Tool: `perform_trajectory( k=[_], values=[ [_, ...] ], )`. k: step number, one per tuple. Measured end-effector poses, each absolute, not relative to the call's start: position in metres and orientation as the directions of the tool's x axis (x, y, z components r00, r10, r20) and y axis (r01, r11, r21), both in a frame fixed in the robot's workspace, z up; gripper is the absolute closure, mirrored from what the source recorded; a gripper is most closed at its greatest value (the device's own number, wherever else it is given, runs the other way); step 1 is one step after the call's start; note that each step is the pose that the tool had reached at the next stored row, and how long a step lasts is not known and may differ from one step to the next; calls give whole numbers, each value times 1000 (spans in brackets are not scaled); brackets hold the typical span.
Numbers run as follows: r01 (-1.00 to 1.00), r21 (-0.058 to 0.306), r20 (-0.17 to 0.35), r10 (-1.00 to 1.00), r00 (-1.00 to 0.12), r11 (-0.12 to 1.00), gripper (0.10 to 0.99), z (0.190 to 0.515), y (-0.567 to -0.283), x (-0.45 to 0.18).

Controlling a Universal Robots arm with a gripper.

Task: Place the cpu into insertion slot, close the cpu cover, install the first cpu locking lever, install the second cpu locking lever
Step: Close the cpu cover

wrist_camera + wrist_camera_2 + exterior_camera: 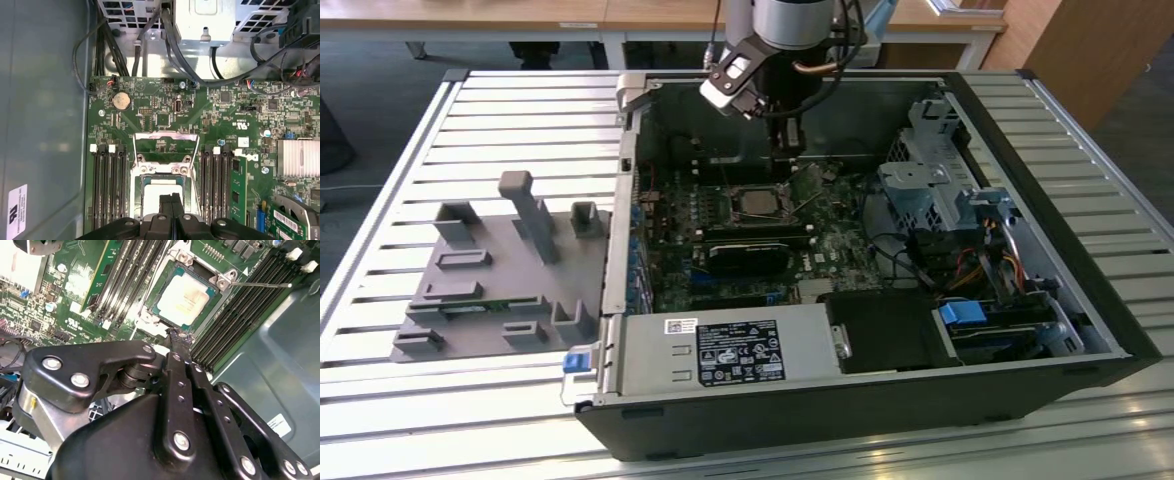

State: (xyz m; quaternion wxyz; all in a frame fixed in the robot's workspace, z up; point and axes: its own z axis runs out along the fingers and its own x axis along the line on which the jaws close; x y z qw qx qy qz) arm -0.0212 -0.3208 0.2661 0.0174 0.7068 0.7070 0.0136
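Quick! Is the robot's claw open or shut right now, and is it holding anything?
Gripper: shut, holding nothing; its tips are close to the chip.

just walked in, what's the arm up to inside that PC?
The arm's gripper hangs inside the open PC case, fingers shut, right at the socket on the motherboard. The cpu lies seated in the socket. The cpu cover is flipped open beside it, not yet closed, and a thin locking lever sticks out unlatched. The gripper's tips sit at the cpu's edge on the side toward the cover.
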Motion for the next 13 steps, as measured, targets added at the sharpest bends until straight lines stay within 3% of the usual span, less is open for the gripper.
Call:
perform_trajectory(
  k=[13],
  values=[
    [999,38,-6,1000,0,0,980,266,-321,2]
  ],
)
